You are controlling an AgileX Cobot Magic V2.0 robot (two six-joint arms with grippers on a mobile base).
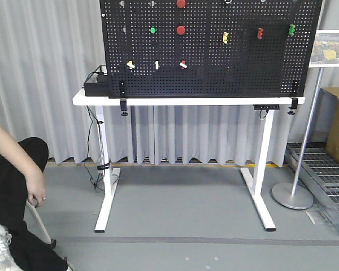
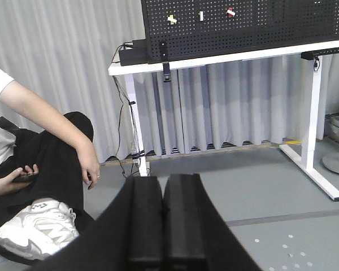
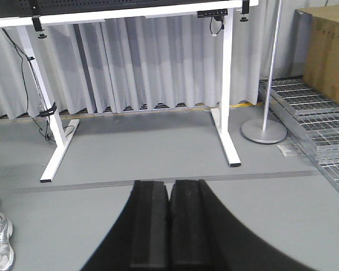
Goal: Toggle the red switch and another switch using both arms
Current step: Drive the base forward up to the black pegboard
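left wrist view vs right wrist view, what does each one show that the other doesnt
Only the left wrist view shows the seated person in a white shirt and the black pegboard's face with small toggles, including the tiny red switch with a white lever. Only the right wrist view shows the brown cardboard box. Both show the white-framed table, grey curtain, grey floor, a white sneaker, and black gripper fingers pressed together: the left gripper and the right gripper.
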